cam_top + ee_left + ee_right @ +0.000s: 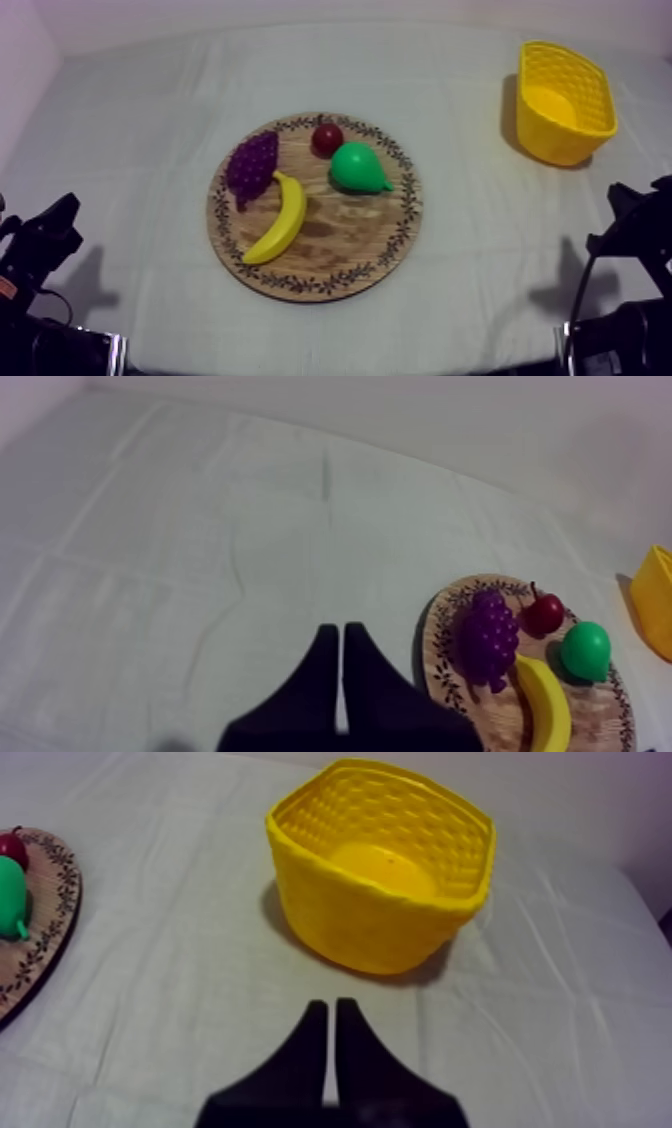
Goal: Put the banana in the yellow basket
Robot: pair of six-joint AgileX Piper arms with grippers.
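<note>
Left pincer [340, 631] and right pincer [330, 1004] lie narrow, empty. Best: open wide, grip the curved yellow banana [280, 220] mid-body, centre-left on the round wooden board [345, 245], avoiding the neighbouring purple grapes [252, 167].

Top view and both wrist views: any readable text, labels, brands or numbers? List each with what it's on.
None to read in any view.
The wooden board has a leafy ornament round its rim, not letters.
The yellow basket is plain weave, with no label.
The banana, bunch of grapes, pear and small red fruit carry no stickers or marks.
The cloth is blank.
</note>
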